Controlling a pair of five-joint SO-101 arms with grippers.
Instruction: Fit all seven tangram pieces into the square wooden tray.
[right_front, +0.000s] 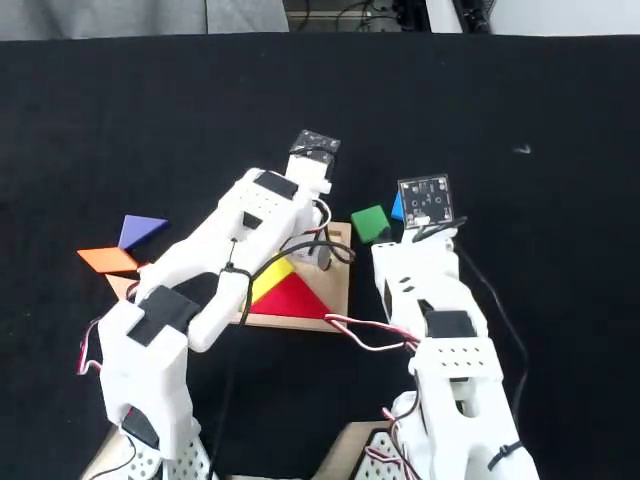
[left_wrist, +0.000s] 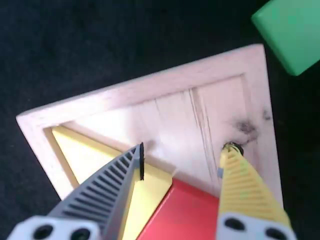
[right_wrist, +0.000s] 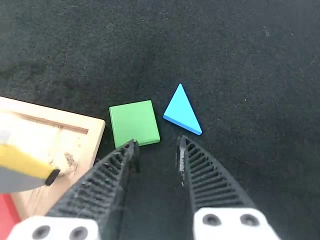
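Black cloth is covering the table (right_front: 560, 120), the wooden tray (left_wrist: 150, 85) lying near its middle with a yellow triangle (left_wrist: 95, 155) and a red triangle (left_wrist: 185, 212) inside. Both pincers are spread and empty: the left gripper (left_wrist: 185, 150) is down at the tray's bare half, the right gripper (right_wrist: 157, 144) just short of the green square (right_wrist: 134, 123) beside the tray's corner. Closing there is risking a knock against the rim or the left gripper; open cloth is stretching toward the table's far and right edges.

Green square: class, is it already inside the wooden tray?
No, the green square lies on the black table outside the wooden tray, beside the blue triangle.
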